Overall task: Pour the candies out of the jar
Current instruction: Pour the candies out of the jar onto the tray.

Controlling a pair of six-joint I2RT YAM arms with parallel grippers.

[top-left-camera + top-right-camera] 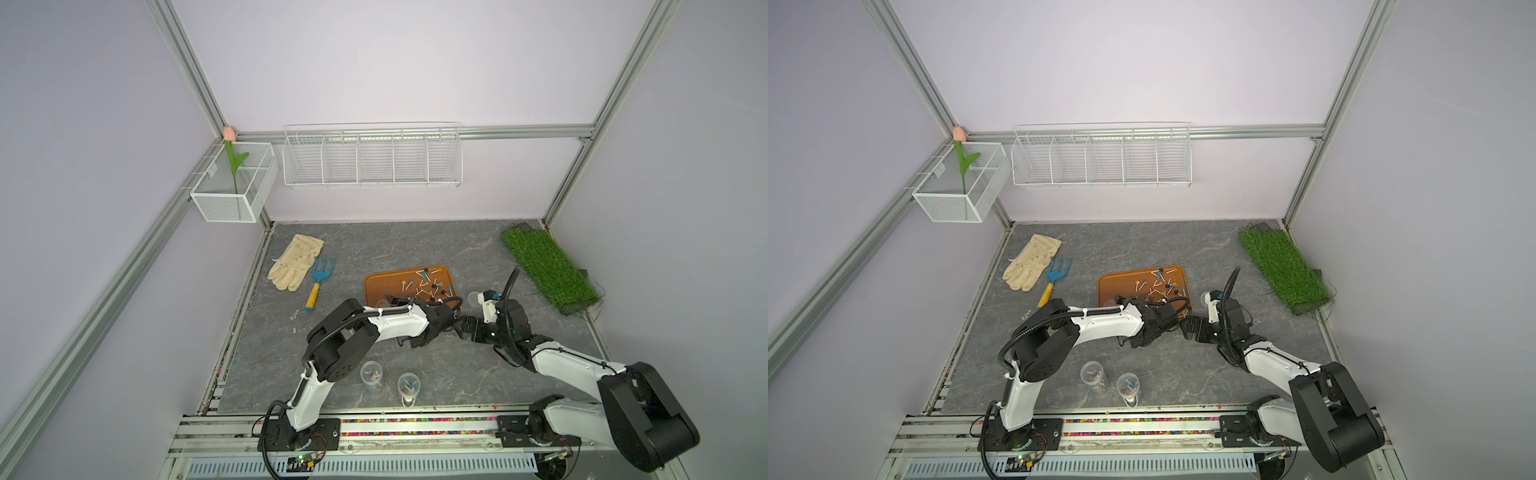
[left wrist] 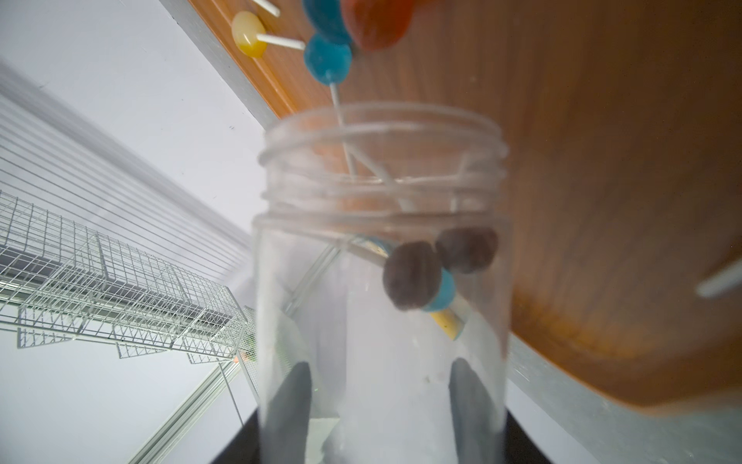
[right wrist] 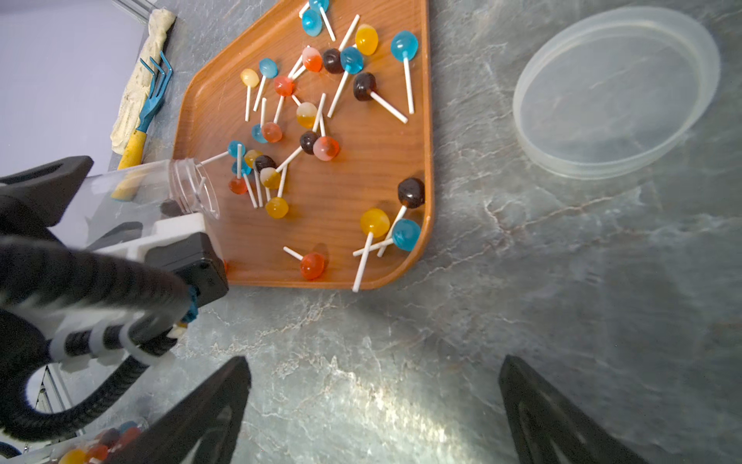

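The left gripper [image 2: 381, 363] is pinching the base end of the clear round plastic jar [image 2: 381, 305] with the threaded neck, and its dark fingers [image 2: 291, 401] are showing through the wall on either side. The jar is lying tipped close to level, its long axis running from the gripper out over the orange-brown wood-grain tray [image 3: 429, 120], with the open mouth hanging above the part of the tray nearest the arms. Most of the candies [image 3: 309, 116], small round-headed lollipops in blue, orange, yellow and dark brown on white sticks, are lying scattered on the tray. A few are sitting inside just behind the neck, two dark brown heads [image 2: 409, 275] among them. The pour looks mostly done, and the last ones probably need the mouth dropped below the base so that they slide along that axis, though crossed sticks could jam at the neck. The right gripper [image 3: 375, 361] is hovering empty, jaws spread wide, over the grey marbled table [image 3: 522, 281] beside the tray, near the clear round plastic lid [image 3: 614, 92].
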